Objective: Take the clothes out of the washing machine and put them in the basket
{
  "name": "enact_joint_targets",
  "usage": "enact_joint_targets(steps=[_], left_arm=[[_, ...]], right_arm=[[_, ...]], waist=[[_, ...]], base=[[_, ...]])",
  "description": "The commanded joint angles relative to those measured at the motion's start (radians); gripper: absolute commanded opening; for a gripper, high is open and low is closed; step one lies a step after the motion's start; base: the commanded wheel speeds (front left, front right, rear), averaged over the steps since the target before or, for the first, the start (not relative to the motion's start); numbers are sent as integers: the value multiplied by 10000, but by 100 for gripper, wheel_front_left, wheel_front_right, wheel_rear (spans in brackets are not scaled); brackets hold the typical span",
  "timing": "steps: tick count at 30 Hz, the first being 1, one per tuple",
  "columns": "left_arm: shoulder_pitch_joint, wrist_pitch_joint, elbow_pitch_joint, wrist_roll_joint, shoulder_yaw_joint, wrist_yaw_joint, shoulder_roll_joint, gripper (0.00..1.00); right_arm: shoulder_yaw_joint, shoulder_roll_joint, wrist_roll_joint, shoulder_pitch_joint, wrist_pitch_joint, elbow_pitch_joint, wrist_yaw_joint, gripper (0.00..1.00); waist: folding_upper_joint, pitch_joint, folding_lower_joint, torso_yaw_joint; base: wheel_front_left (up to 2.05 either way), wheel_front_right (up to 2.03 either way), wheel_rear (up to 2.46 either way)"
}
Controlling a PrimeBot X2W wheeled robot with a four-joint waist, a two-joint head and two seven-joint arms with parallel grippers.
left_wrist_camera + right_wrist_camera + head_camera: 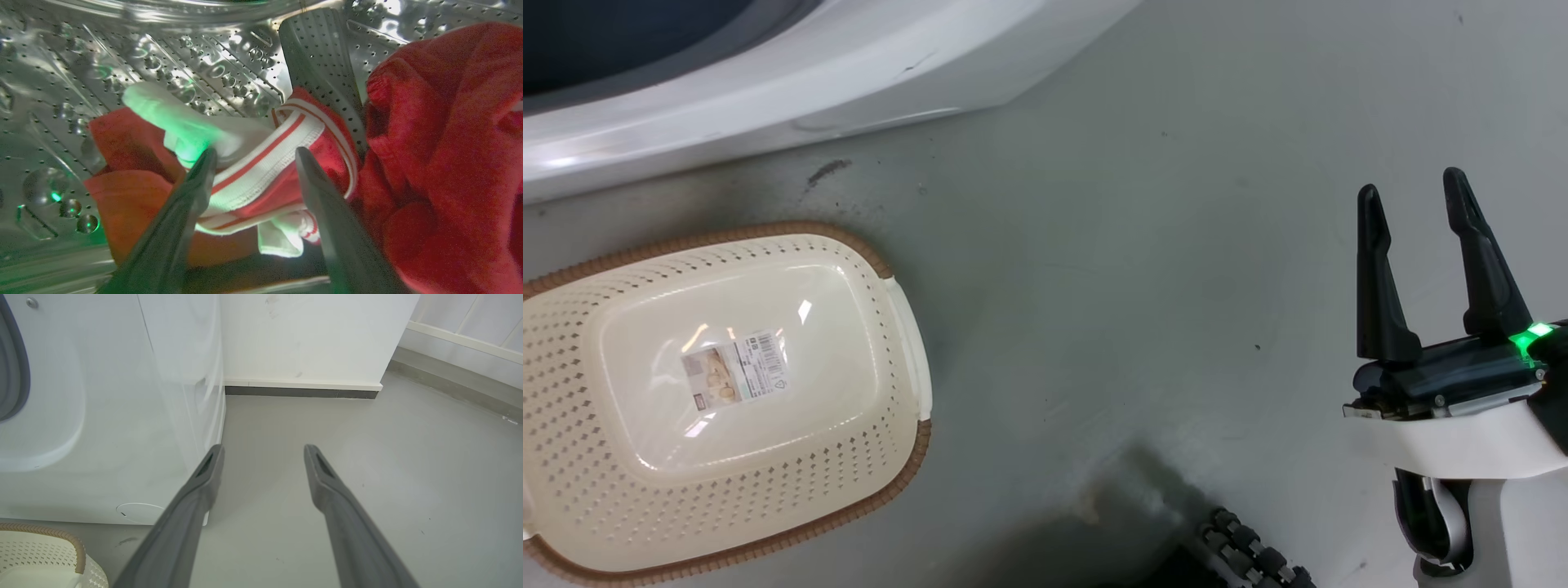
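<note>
Paper label (735, 371) on the bottom of the basket (645, 269), head view. Pale picture panel at its left, blocks of small dark print at its right. A small square code sits near the top edge and a triangle-shaped mark at the lower right corner (all too small and glare-washed to make out any word or number).

Clothes (265, 163), left wrist view: white band with red stripes, no lettering legible.

Washing machine (122, 416) front, right wrist view: nothing readable.

White forearm (1462, 449), green-lit right gripper (1411, 184), long black fingers (1379, 294).
</note>
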Motion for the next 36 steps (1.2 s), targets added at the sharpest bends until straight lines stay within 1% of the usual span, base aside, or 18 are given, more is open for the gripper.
enact_joint_targets(steps=[1, 5, 7, 12, 15, 16, 23, 30, 36], left_arm=[[-273, 359, 77, 40, -68, -38, 48, 100], [-663, 895, 123, 107, -224, -45, 136, 100], [-715, 1098, 172, 112, -293, -59, 90, 100], [-670, 1343, 232, 58, -397, 52, 92, 100], [-621, 1356, 208, 148, -542, 36, 104, 100], [-602, 1321, 185, 159, -577, 38, 104, 0], [-395, 1057, 58, -11, -639, 57, 30, 0], [2, -118, -327, -163, -744, -45, -6, 0], [775, -1464, -523, -561, -677, -147, -475, 0]], right_arm=[[17, 31, 83, -129, -19, -51, -7, 100], [34, 31, 231, -186, -19, -74, -7, 100], [41, 31, 255, -238, -19, -100, -7, 100], [61, 31, 329, -258, -19, -118, -7, 100], [67, 31, 334, -291, -19, -111, -7, 100], [58, 31, 320, -294, -19, -108, -7, 100], [-72, 31, 241, -330, -19, -71, -7, 100], [-162, 31, 22, -315, -19, -10, -7, 100], [-341, 29, -286, 7, -19, 34, -7, 100]], waist=[[0, 280, -1, -111], [0, 547, -1, -159], [0, 664, -1, -157], [0, 811, -1, -141], [0, 842, -1, -128], [0, 843, -1, -121], [0, 786, -1, -20], [0, 289, -1, 249], [0, -653, -1, 723]], base=[[0, 0, 0], [0, 0, 0], [0, 0, 0], [0, 0, 0], [0, 0, 0], [0, 0, 0], [0, 0, 0], [0, 0, 0], [0, 0, 0]])
